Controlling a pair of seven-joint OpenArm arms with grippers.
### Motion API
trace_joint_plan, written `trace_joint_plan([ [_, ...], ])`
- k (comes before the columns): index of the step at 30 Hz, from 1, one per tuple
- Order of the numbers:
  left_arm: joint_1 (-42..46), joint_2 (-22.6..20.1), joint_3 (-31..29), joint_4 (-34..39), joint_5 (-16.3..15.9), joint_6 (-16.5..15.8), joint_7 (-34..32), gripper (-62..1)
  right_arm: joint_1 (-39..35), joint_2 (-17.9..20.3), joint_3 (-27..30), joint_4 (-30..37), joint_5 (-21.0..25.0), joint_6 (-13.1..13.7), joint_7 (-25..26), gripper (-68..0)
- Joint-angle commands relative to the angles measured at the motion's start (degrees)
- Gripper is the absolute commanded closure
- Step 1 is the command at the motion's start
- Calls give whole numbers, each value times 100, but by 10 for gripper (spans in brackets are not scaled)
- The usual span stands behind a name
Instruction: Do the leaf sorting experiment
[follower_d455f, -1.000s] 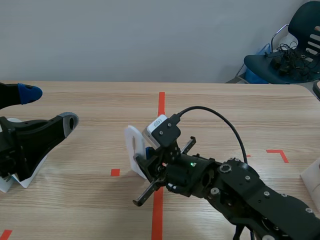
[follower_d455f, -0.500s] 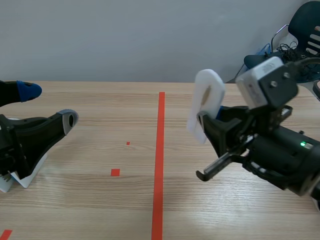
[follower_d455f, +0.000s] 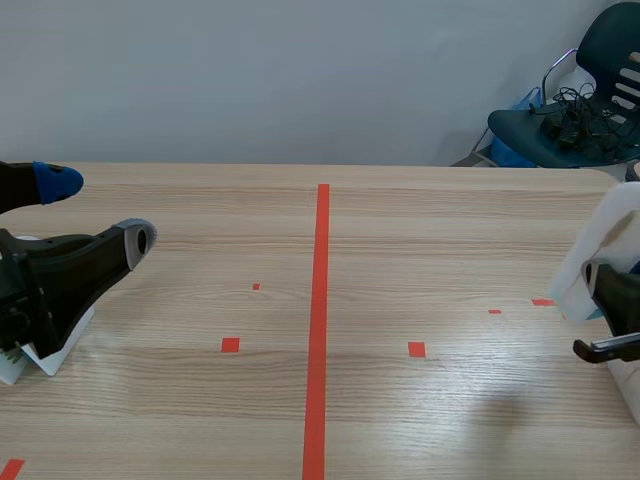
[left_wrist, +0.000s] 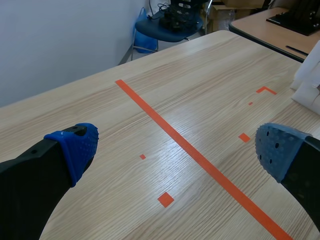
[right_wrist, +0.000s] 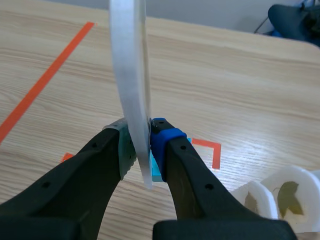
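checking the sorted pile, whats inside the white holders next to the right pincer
Each of the two white holders shows a green-brown leaf inside. The right pincer, shut on a white card, hides part of the nearer one.

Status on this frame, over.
Left hand open. Right hand shut on white card, edge-on. Leaf cards lie beside right hand, nearer one partly hidden.

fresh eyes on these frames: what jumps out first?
The white plate pinched between the fingers of the right hand, seen edge-on from its wrist, at the far right of the table. Then the left hand, wide open over the table's left side, and the red tape line down the middle. Beside the right hand lie white tiles with leaves in them.
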Motion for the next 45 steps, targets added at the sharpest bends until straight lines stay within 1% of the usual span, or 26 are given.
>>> trace_joint_plan([
  [1,-17,-31,11,140,-79,13,-81,-623,345,13,-83,-365,46,2,70,-50],
  [5,-17,-31,11,140,-76,13,-81,-623,973,15,-83,-1364,46,2,114,-50],
  [9,-17,-31,11,140,-76,13,-81,-623,1443,31,-81,-2256,44,0,348,-50],
  [11,-17,-31,11,140,-76,13,-81,-623,1582,46,-81,-2516,42,2,411,-50],
  [13,-17,-28,11,140,-76,13,-81,-623,1628,46,-81,-2634,37,-4,439,-50],
  [14,-17,-28,11,140,-76,13,-81,-623,1633,46,-81,-2640,37,-33,457,-51],
  [16,-17,-28,11,140,-76,13,-81,-623,1622,44,-81,-2643,37,-184,455,-55],
  [17,-17,-28,11,140,-76,13,-81,-623,1622,44,-81,-2643,37,-262,452,-67],
  [19,-17,-28,11,140,-76,13,-81,-623,1617,48,-81,-2643,37,-323,452,-125],
  [22,-17,-28,11,140,-76,13,-81,-623,1617,107,-81,-2627,39,-291,459,-238],
  [24,-17,-28,11,140,-76,13,-79,-623,1617,151,-61,-2542,37,-254,501,-289],
  [26,-17,-28,11,140,-76,13,-81,-623,1615,212,15,-2367,39,-223,496,-309],
  [28,-17,-28,11,140,-76,13,-81,-623,1585,258,146,-2083,42,-101,481,-327],
  [31,-17,-24,11,140,-76,11,-81,-623,1451,313,378,-1449,48,175,402,-362],
  [33,-17,-17,11,140,-79,11,-81,-623,1305,334,498,-918,92,223,299,-391],
  [36,-17,-15,11,140,-79,11,-103,-623,1054,426,597,-55,280,269,-35,-460],
  [41,-17,-15,11,140,-79,11,-103,-623,446,702,603,1263,310,310,-173,-601],
  [44,-17,-17,11,140,-79,11,-103,-623,-9,879,603,1906,640,313,-273,-671],
  [45,-17,-17,11,140,-79,11,-103,-623,-157,942,603,2072,719,313,-343,-679],
])
